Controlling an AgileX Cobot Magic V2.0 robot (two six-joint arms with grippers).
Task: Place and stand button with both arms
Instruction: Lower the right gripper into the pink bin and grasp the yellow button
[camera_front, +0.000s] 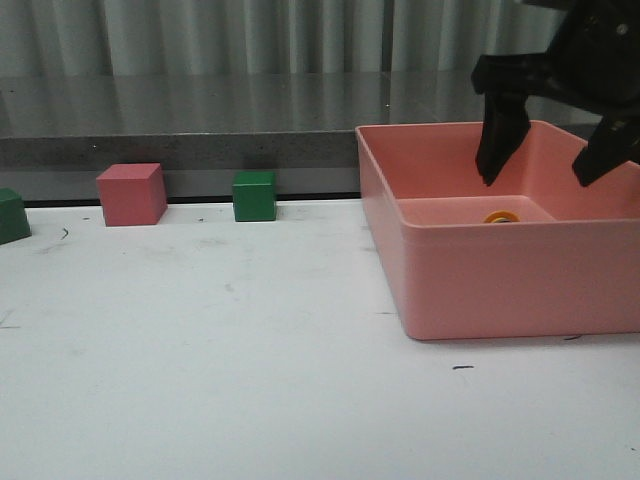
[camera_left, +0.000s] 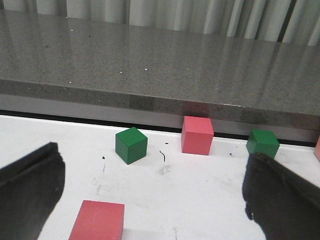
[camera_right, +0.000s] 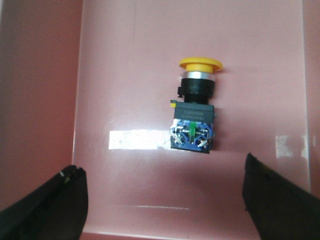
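Observation:
The button lies on its side on the floor of the pink bin; its yellow cap, black body and blue base show in the right wrist view. In the front view only its yellow cap peeks over the bin's front wall. My right gripper hangs open above the bin, over the button, its fingers wide apart and empty. My left gripper is open and empty above the table's left part; it is out of the front view.
A pink cube and a green cube stand by the table's back edge, another green cube at far left. The left wrist view shows a further pink cube close below. A grey ledge runs behind.

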